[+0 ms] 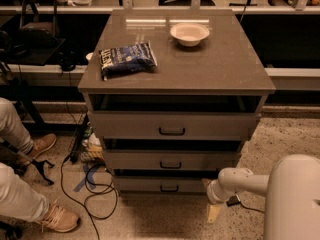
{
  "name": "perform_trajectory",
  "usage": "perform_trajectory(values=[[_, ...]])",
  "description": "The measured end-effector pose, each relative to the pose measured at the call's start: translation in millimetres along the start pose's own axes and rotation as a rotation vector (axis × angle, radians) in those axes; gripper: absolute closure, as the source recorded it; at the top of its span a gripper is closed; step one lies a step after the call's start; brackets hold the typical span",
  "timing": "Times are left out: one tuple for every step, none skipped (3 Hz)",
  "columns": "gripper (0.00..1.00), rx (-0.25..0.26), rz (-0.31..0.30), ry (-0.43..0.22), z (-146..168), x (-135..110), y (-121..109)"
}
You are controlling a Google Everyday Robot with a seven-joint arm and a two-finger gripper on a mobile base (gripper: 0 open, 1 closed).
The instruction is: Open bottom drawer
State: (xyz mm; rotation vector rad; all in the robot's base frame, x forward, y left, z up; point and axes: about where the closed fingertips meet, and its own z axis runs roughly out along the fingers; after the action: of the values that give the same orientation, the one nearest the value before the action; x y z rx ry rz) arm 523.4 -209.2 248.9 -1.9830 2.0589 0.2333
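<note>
The slim grey-brown bottom drawer (145,185), small black bar handle centred, looks pushed in at the cabinet's (210,69) foot. The robot's white gripper (212,211) hangs just right of it, fully open.

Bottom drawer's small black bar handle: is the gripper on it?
No, the gripper hangs low to the right of the slim grey-brown bottom drawer, clear of its small black bar handle.

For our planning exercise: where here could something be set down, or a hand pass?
Bare: front-right of the grey-brown cabinet top, bordered by the white round bowl and blue foil bag. Crowded: beside the slim bottom drawer, where the gripper hangs.
</note>
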Motion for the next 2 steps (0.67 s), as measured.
perform_trajectory(values=[[0.0,0.027,-0.034,-0.01,19.1,-2.2,-5.0],[0.0,0.033,-0.069,-0.034,56.8,-4.8,-17.2]])
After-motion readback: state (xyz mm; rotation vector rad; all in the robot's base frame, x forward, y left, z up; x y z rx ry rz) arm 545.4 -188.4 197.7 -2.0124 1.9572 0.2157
